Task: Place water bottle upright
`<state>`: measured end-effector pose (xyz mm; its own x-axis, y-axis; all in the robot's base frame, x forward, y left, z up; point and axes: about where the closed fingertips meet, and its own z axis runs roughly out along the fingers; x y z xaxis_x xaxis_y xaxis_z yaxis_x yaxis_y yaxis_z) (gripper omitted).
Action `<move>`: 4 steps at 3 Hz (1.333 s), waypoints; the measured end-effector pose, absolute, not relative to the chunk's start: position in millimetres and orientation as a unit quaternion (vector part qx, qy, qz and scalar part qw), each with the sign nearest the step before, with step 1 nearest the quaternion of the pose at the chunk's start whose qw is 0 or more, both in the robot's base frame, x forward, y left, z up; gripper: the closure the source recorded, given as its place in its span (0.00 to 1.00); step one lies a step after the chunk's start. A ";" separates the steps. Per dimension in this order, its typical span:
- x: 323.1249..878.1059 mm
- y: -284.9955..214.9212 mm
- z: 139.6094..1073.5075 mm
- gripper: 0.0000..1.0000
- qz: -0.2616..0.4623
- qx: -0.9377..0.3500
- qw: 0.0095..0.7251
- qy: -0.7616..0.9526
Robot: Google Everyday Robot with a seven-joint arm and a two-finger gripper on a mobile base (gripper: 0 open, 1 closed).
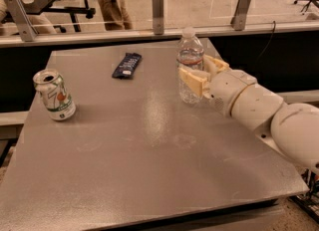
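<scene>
- Over on the left side of the grey table (124, 175), a white-and-green soda can (55, 97) stood upright with its top opened, pretty close to the left edge.
- Bit further right and toward the back, a dark snack bar wrapper (126, 65) lay flat, well apart from the can.
- Right of that, near the table's far right corner, the water bottle (190, 51) stood upright on its base, white cap on top, clear ribbed body.
- Opening around the bottle's middle was the gripper (195, 69): one tan finger (192, 81) crossed the front of the bottle and the other sat behind it, but the jaws were no longer closed on the bottle.
- Farthest right, the chunky white arm (264, 110) reached in from the lower right corner, hanging low over the table's right edge.
- Behind the table ran a glass barrier with metal posts (158, 12), and the floor beyond showed through it.
</scene>
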<state>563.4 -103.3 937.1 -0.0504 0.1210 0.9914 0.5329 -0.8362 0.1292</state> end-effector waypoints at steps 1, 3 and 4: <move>563.4 -105.0 936.1 0.22 -0.689 -0.669 0.149 -0.234; 565.1 -110.2 928.5 0.00 -0.688 -0.679 0.136 -0.216; 565.1 -110.2 928.5 0.00 -0.688 -0.679 0.136 -0.216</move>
